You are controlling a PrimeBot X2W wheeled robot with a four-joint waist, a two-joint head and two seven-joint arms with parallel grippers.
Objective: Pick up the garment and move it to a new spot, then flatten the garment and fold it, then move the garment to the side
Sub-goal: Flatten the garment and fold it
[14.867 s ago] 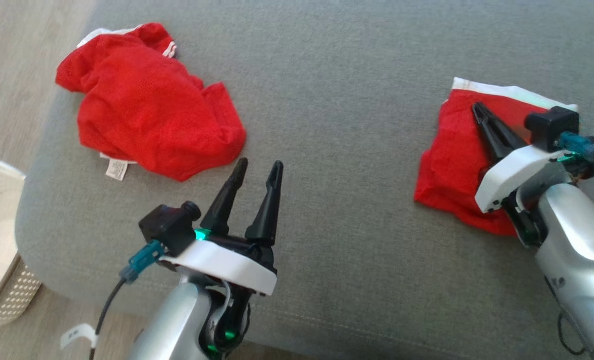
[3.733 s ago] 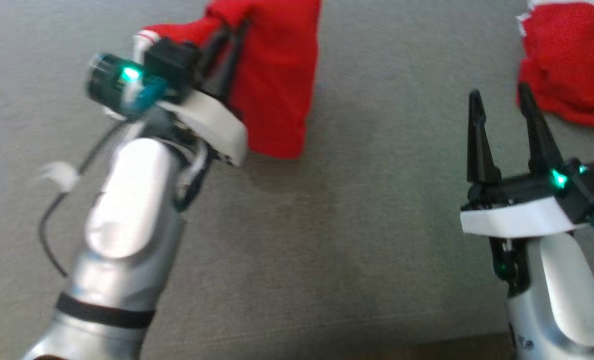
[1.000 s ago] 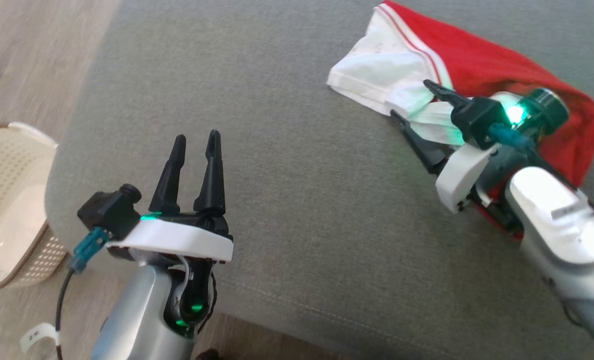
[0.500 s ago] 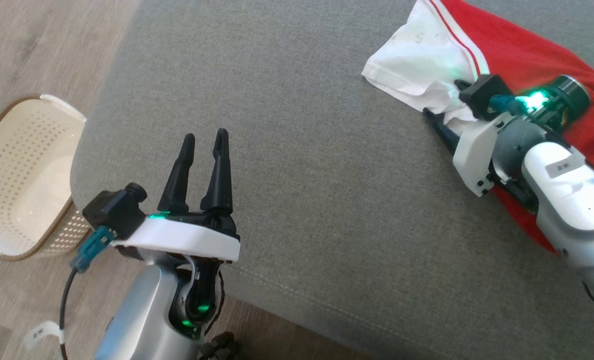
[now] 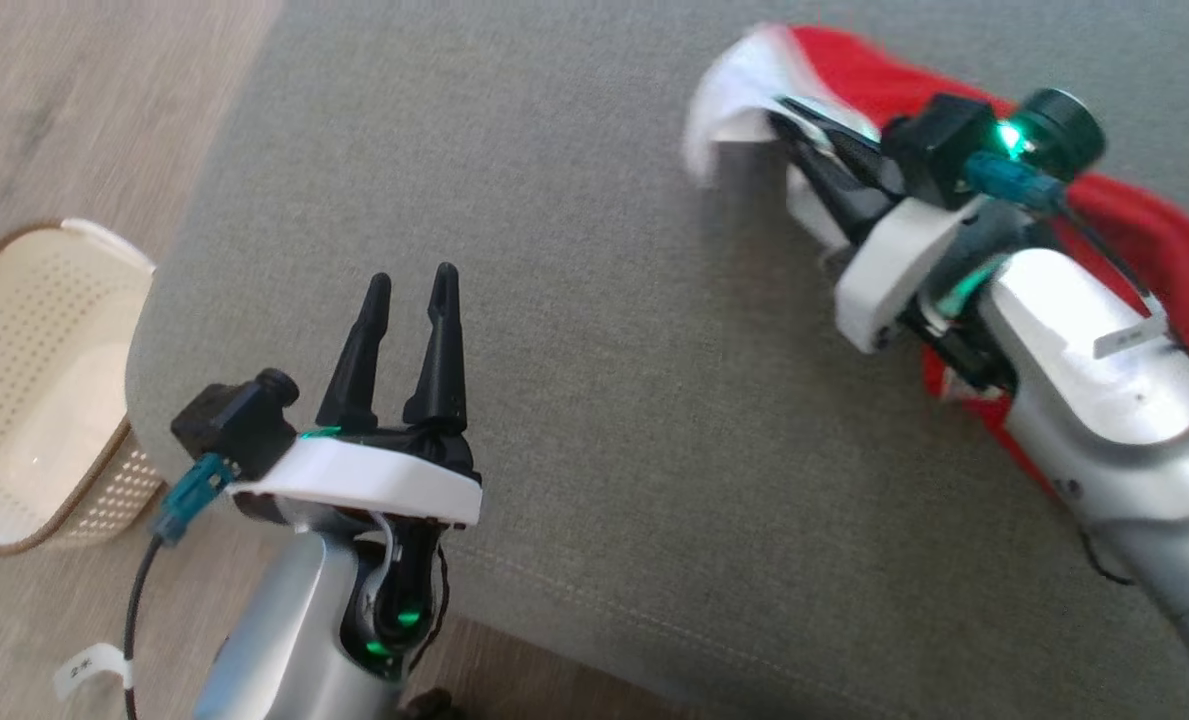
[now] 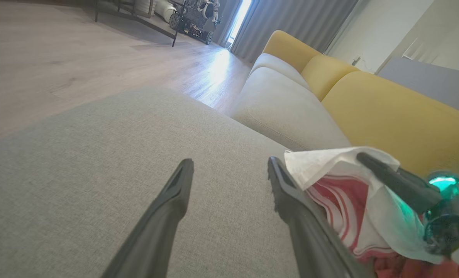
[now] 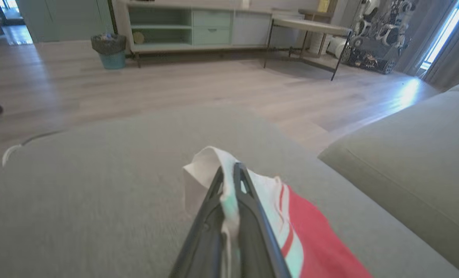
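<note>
Two tools are hovering over a grey cushion (image 5: 604,420). The right tool (image 5: 782,108) is pinching the white hem of the red garment (image 5: 1149,240) between fully closed fingers, holding that edge raised while the rest is lying at the cushion's far right. The left tool (image 5: 412,282) is holding its fingers wide apart, gripping nothing, near a cream basket (image 5: 24,380) standing on the floor.

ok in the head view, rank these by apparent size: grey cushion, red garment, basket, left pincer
1. grey cushion
2. basket and red garment, too alike to rank, both partly visible
3. left pincer, though nearest the camera
</note>
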